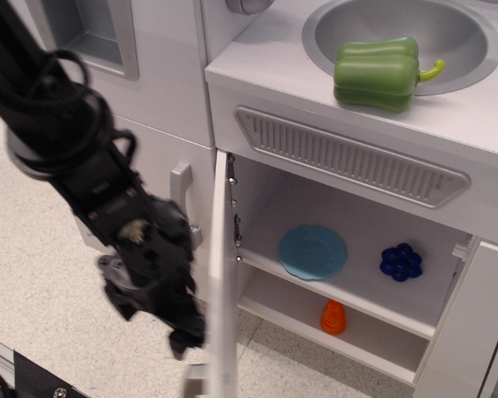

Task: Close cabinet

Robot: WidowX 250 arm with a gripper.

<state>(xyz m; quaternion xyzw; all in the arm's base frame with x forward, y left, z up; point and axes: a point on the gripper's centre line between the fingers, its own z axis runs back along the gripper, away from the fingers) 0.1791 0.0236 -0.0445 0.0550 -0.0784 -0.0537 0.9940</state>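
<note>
The cabinet (357, 199) is a white toy-kitchen cupboard below the counter. Its flat white door (218, 274) stands wide open and shows edge-on at the left side of the opening. Two inner shelves show inside. My black gripper (153, 323) is motion-blurred, low and just left of the open door's outer face, close to or touching it. Its two fingers seem spread with nothing between them. The door's bar handle is partly visible just below the gripper.
A blue plate (313, 252) and blue grapes (400, 262) lie on the upper shelf, an orange toy (334, 317) on the lower. A green pepper (376, 73) sits at the sink's front edge. A taller door with a curved handle (180, 178) stands to the left.
</note>
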